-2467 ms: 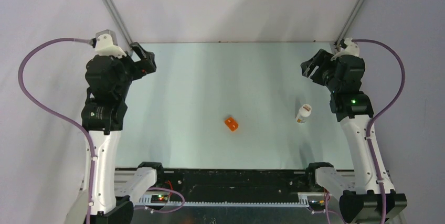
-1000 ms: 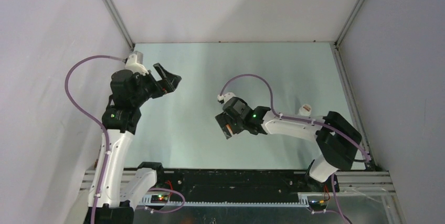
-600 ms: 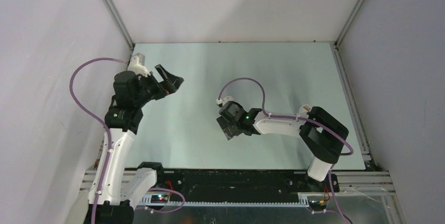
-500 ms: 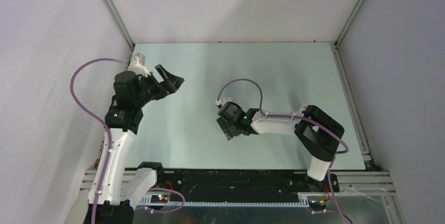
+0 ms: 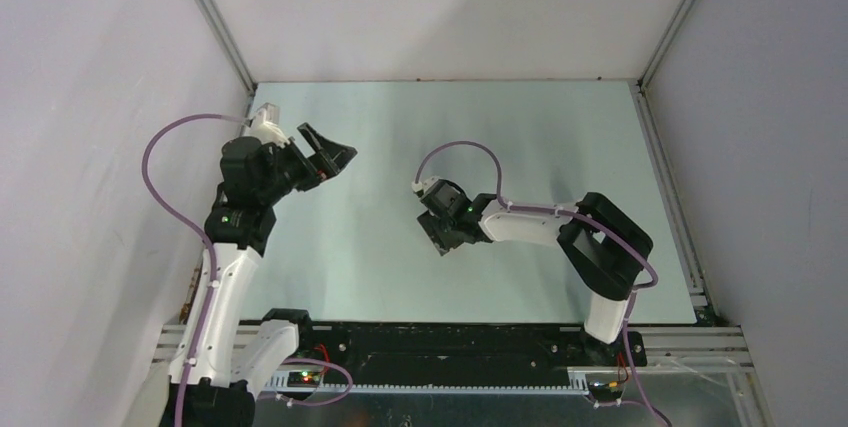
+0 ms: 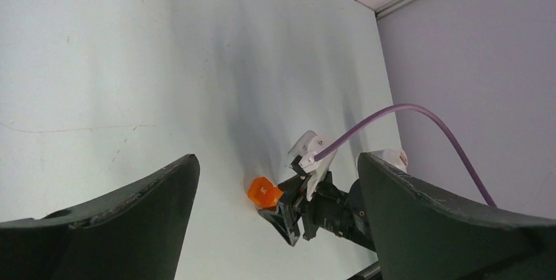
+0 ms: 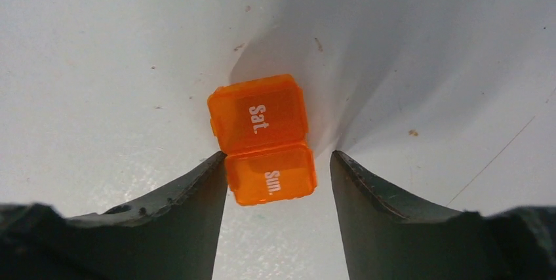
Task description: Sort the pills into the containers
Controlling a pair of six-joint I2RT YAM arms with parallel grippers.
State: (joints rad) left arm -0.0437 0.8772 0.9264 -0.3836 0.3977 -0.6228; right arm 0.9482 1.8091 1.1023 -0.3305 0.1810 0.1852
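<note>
The orange translucent box (image 7: 262,139) lies on the table with two shut lids marked "Sat." and "Sun.". My right gripper (image 7: 277,157) is open and straddles its "Sun." end. The left finger (image 7: 197,195) is against the box and the right finger (image 7: 367,195) stands apart from it. In the top view the right gripper (image 5: 441,237) covers the box. The left wrist view shows the box (image 6: 264,191) at the right gripper's tip. My left gripper (image 5: 330,157) is open and empty, raised over the table's left part. The white bottle's cap (image 6: 395,157) peeks out behind the right arm. No pills show.
The right arm (image 5: 540,222) reaches leftward across the table's middle, its purple cable (image 5: 460,152) looping above it. Grey walls (image 5: 440,7) close in the pale table (image 5: 520,127) at the back and sides.
The right arm has swung from the far right corner to the table's middle and come down over the orange box. The left arm has come forward and right from its corner.
</note>
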